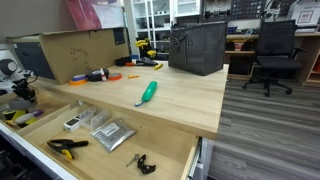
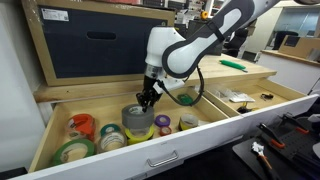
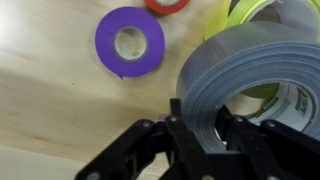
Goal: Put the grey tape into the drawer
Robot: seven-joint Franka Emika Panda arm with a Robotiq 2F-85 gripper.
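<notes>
Grey tape: a wide roll of dull grey, matte cloth-like tape [image 3: 245, 65] with a pale inner core; it sits tilted, over the narrower pale-wood drawer [image 2: 120, 166], among other rolls [image 2: 137, 119].
Writing: the core carries greenish print, too blurred to read.
Under it: a yellow-green roll of tape [image 3: 245, 12] lies partly covered by the grey tape; whether the 2 touch cannot be told.
Gripper: the black Robotiq gripper [image 3: 205, 126] is clenched on the grey tape's wall, its 2 fingers on either side of the wall; in an exterior view it points down into the drawer [image 2: 148, 98].
Drawer floor: smooth, light wood grain, bare at the left of the wrist view.
Purple roll: a flat, glossy purple ring of tape with a pale centre [image 3: 130, 42], apart from the grey tape.
Red roll: a red-orange ring at the top edge [image 3: 168, 5].
Arm: a white, rounded robot arm [image 2: 200, 40] reaches down from above.
Wider drawer: a shallow wooden tray [image 1: 185, 165] holding a silver packet [image 1: 112, 133] and a black-and-yellow clamp [image 1: 67, 148].
</notes>
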